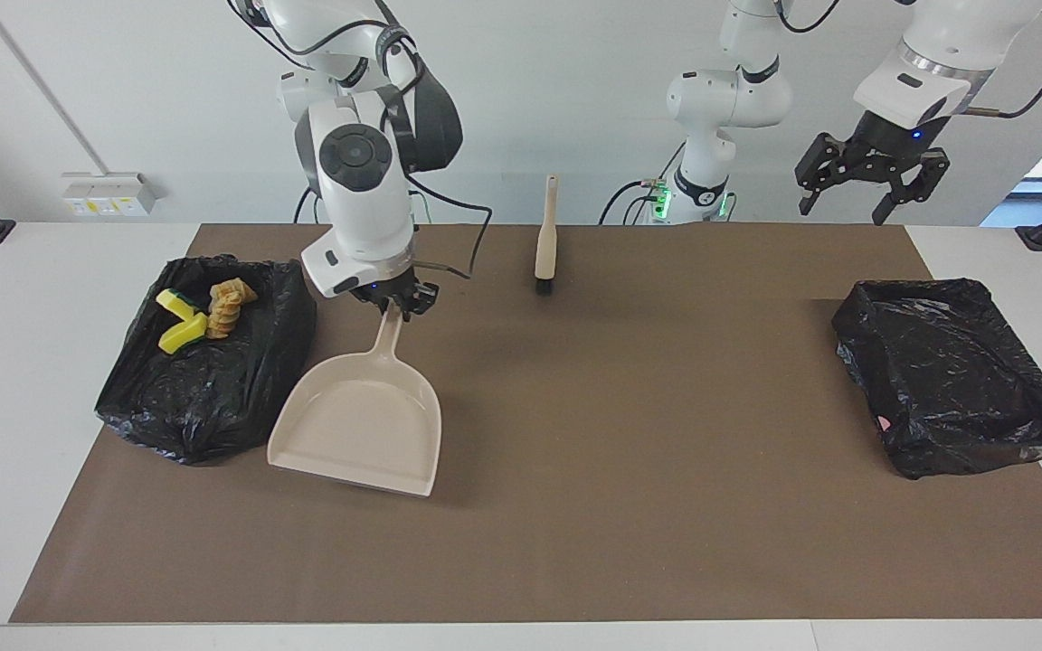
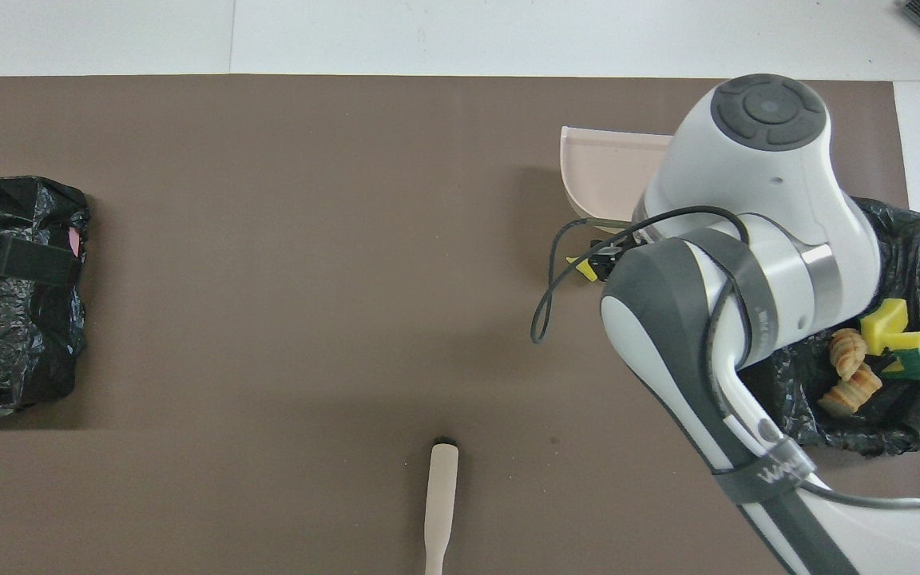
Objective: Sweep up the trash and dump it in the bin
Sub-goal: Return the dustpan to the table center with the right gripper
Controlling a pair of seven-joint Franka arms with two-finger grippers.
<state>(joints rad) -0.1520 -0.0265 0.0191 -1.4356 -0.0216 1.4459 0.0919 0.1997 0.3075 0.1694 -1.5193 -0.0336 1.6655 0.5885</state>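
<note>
1. Brush (image 1: 545, 238) lying on brown mat (image 1: 575, 542), nearer robots than dustpan (image 1: 360, 423); pan hides loose scraps in facing view.
2. Bin (image 1: 204, 398) holding trash (image 1: 204, 318); second bin (image 1: 955, 380) at left arm's end.
3. Overhead: yellow scrap (image 2: 585, 268) peeking beside arm.
4. Right gripper (image 1: 392, 303) clamped on dustpan handle; left gripper (image 1: 869, 185) spread wide, raised over mat's edge.

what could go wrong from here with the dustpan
The dustpan, held by the right gripper, hangs over a yellow scrap; lowering it may squash or scatter it. The brush lies untouched while the open left gripper is up over the bin at its own end, so nothing can sweep yet.
</note>
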